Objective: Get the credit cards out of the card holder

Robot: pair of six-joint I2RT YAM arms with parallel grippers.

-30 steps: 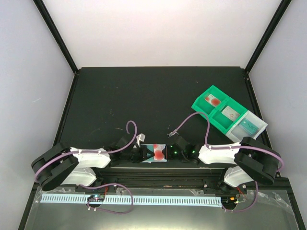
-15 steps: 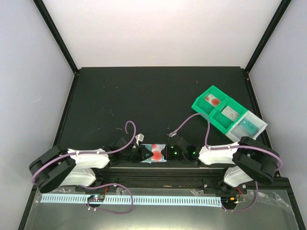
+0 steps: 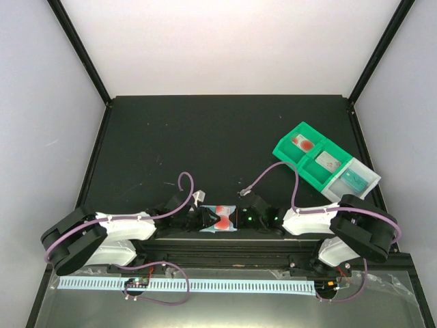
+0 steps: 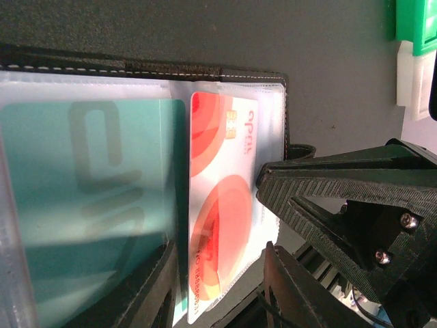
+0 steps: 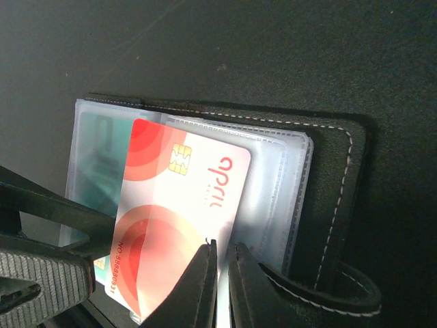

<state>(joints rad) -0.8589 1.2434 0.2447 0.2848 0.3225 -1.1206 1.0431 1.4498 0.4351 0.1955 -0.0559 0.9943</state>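
Note:
The black card holder [image 5: 334,184] lies open near the table's front edge, clear pockets up. A white card with red marks [image 5: 181,205] sticks partly out of a pocket. A teal card [image 4: 89,205] sits inside the neighbouring pocket. My left gripper [image 4: 218,294] is open, one finger [image 4: 150,294] on each side of the white card's lower end. My right gripper [image 5: 222,280] comes in from the opposite side. Its fingers are pinched shut on the clear pocket sheet [image 5: 273,184] beside the card's edge. From above, both grippers meet at the holder [image 3: 233,210].
A green and clear compartment tray [image 3: 285,149] stands at the right, holding a white-red card [image 3: 301,143], a grey card [image 3: 329,162] and a teal card [image 3: 356,179]. The arm bases and purple cables crowd the near edge.
My left gripper has gone from shut to open around the white card's end. The right gripper and the card holder have stayed where they were.

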